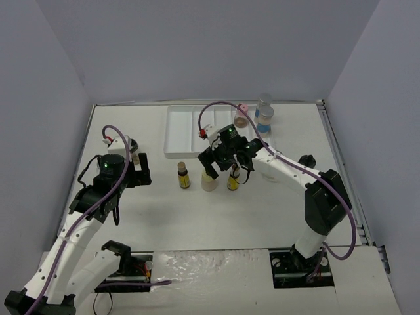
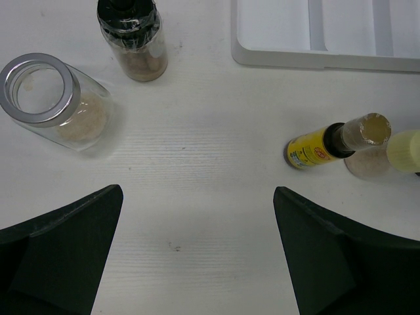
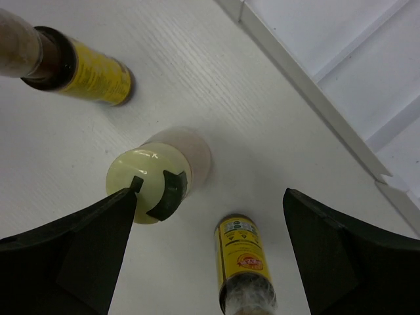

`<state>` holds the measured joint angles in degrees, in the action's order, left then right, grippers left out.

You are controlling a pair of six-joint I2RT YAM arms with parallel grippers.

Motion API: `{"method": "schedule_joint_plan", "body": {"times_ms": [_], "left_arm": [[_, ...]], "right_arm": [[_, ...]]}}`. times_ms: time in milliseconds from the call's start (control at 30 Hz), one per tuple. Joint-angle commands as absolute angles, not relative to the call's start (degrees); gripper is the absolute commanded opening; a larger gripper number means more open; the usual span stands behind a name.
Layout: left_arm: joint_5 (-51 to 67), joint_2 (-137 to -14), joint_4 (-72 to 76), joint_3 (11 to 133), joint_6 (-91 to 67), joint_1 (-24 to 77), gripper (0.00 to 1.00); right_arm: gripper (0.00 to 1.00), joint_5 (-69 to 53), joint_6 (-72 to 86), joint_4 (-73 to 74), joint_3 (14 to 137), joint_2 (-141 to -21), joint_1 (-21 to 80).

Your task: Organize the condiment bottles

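My right gripper (image 1: 227,168) is open above the table in front of the tray. In the right wrist view (image 3: 210,262) an amber bottle with a yellow label (image 3: 241,259) stands between its fingers, untouched. A yellow-capped bottle (image 3: 152,181) is by its left finger, and a second amber bottle (image 3: 75,65) is further off. These three stand in a row in the top view: amber (image 1: 184,176), yellow-capped (image 1: 209,181), amber (image 1: 233,178). My left gripper (image 2: 197,256) is open and empty over bare table. A clear jar of tan powder (image 2: 49,102) and a black-capped bottle (image 2: 134,39) stand beyond it.
The white divided tray (image 1: 176,131) lies at the back centre. A pink-capped bottle (image 1: 241,116) and two blue-labelled clear bottles (image 1: 264,122) stand right of it. A small dark object (image 1: 306,160) sits near the right arm. Grey walls enclose the table.
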<state>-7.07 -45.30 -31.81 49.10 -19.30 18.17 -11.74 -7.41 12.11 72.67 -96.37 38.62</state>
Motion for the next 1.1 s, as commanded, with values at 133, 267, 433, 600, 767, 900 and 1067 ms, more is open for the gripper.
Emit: {"method": "schedule_joint_plan", "body": {"times_ms": [133,267,433,600,767,900,1067], "left_arm": [[-7.0,-45.7,-28.7,50.8,-18.1,17.7,0.97],[-7.0,-45.5,-28.9,50.6,-18.2,17.7,0.97],[-7.1,-45.4,-28.7,50.6,-18.3,17.7,0.97],[-7.0,-45.6,-28.9,50.7,-18.2,17.7,0.97],[-7.2,-45.4,-29.0,50.6,-18.3,17.7,0.97],[-7.2,-45.3,-29.0,50.7,-18.3,17.7,0.97],[-6.9,-45.6,-28.9,50.8,-18.3,17.6,0.97]], "right_arm": [[0.9,-16.4,-10.7,7.1,71.5,-95.5,42.5],[0.9,-16.8,-10.4,6.0,71.4,-96.8,43.2],[0.86,-15.9,-10.1,5.3,71.2,-99.1,43.4],[0.8,-14.1,-9.9,4.3,71.1,-101.1,43.7],[0.55,-12.1,-9.4,3.7,71.4,-101.2,43.7],[0.22,-10.5,-8.9,3.4,71.7,-98.8,43.5],[0.03,-4.8,-6.7,3.4,75.1,-94.8,42.7]]}}
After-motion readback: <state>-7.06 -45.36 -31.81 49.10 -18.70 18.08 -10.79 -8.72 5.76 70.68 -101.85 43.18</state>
